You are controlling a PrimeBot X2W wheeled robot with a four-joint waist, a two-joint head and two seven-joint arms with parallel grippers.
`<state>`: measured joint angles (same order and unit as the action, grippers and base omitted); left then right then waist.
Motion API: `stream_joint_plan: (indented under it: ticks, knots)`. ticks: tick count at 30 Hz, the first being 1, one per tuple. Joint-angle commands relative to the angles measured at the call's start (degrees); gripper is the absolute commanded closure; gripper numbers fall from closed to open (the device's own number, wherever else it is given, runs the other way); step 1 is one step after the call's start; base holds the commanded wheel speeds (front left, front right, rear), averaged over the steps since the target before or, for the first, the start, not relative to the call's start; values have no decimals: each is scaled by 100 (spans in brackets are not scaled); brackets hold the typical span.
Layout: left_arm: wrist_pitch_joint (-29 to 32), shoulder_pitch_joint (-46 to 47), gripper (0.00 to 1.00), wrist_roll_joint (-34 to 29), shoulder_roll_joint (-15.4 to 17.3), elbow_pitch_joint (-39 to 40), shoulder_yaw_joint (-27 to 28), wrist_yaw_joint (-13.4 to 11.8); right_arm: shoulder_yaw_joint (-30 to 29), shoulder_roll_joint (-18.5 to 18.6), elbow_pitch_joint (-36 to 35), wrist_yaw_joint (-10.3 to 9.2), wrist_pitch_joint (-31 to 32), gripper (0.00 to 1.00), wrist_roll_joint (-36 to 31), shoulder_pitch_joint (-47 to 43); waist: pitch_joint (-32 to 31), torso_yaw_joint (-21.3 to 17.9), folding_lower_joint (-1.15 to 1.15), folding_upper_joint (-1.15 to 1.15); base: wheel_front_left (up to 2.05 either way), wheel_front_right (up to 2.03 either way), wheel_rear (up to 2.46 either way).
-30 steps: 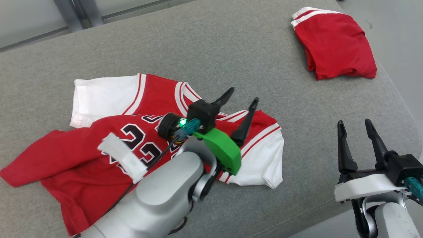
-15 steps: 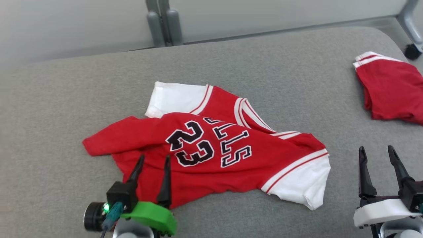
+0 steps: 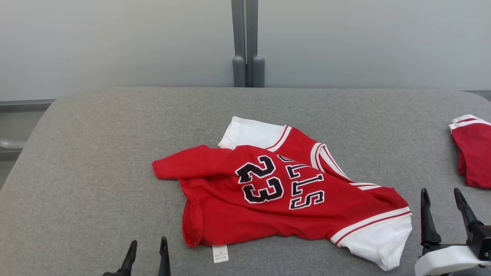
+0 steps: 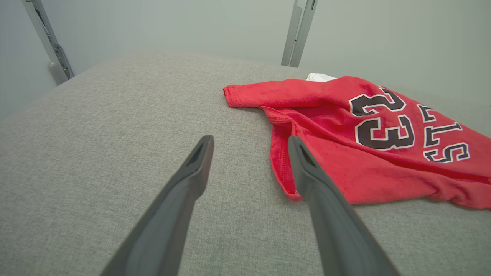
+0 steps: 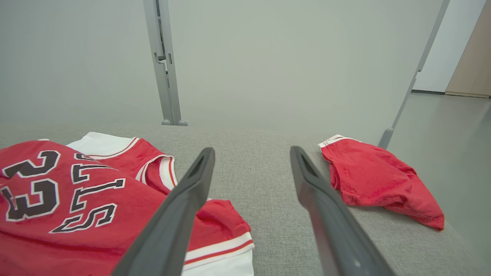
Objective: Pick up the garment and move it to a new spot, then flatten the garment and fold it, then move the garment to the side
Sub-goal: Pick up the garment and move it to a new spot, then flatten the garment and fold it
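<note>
Garment, head view: garment (image 3: 284, 195) lies rumpled mid-cushion (image 3: 96, 172), one red layer folded across another, a white sleeve toward my right side, care tag (image 3: 220, 253) poking out at the near edge.
Jaws, head view: my left gripper (image 3: 148, 243) and right gripper (image 3: 440, 195) hang at the near edge, both spread wide, holding nothing, clear of the cloth.
Left wrist view: left gripper (image 4: 249, 140) gapes over bare cushion; the garment (image 4: 345, 153) has a red hem corner just beside the finger on that view's right.
Right wrist view: right gripper (image 5: 251, 151) is spread and empty; the garment (image 5: 76, 199) sits low on one side, red shorts (image 5: 376, 184) on the other.
Risk: I judge that pinching only the top layer would drag the fold along rather than open it, and a sweep to my right could snag the red shorts.
Hidden: the lettering's first letters and the far sleeve's edge sit under the fold; the frame's bottom cuts off my left gripper below the fingertips.
</note>
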<state>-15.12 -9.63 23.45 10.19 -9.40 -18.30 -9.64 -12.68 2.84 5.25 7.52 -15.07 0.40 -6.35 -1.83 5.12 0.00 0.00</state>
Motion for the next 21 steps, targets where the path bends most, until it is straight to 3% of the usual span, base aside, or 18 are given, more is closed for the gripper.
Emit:
stream_joint_plan:
  ticks: [1,8,21]
  knots:
    - [-3,-90,0,-128,-47,-28,87,76,-5,14,14,-6,-14,0,24,-53,-119,105,0,0,0,0,0]
    - [-3,-74,0,-472,-322,-138,443,398,23,14,1,-6,-14,0,31,-42,-126,34,0,0,0,0,0]
    - [-3,14,0,-903,-552,-35,929,826,103,14,38,-6,-14,0,-6,-118,-149,10,0,0,0,0,0]
